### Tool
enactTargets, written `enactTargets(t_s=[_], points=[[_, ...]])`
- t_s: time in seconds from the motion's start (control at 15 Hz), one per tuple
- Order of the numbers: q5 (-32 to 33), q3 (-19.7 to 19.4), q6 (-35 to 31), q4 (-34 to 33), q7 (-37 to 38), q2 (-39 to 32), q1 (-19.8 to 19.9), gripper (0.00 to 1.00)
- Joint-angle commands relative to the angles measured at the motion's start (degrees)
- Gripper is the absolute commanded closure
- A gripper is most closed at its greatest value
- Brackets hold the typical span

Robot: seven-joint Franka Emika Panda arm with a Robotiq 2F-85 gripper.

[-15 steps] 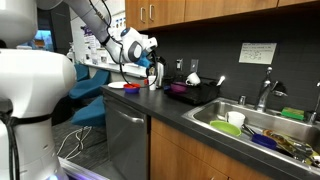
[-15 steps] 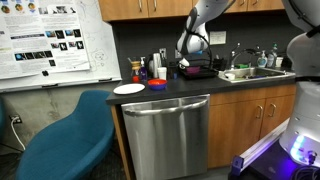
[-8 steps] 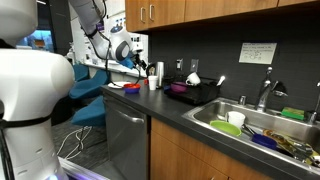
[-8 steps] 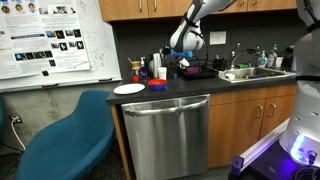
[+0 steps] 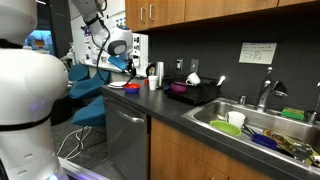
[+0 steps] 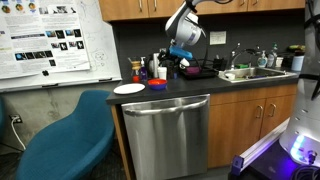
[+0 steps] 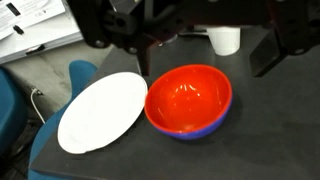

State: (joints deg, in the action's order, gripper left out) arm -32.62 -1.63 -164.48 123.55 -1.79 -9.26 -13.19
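Now | end effector (image 7: 203, 50), apart and empty, has shifted above red bowl (image 7: 188, 100) | white plate (image 7: 100, 112) beside bowl's 9 o'clock.

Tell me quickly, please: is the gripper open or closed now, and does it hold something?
Gripper: open, holding nothing, above the red bowl.
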Motion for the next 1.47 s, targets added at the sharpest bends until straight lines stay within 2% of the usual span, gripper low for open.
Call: enactTargets(t_s=[0.0, 0.07, 0.13, 0.47, 0.93, 1.4], points=[[-3.92, -0.29, 11.46, -0.86, -6.12, -0.01, 3.76, 0.0], [-3.19, -0.92, 13.72, -0.97, -5.99, -0.49, 4.26, 0.0], [-1.34, 2.02, 15.44, -1.12, -5.04, -0.82, 8.03, 0.0], [-1.7, 3.89, 19.9, -2.71, -6.74, -2.49, 11.12, 0.0], [-0.45, 6.62, 19.37, -5.94, -8.13, -5.69, 11.18, 0.0], [7.69, 8.69, 15.33, -8.98, -7.45, -9.56, 10.28, 0.0]])
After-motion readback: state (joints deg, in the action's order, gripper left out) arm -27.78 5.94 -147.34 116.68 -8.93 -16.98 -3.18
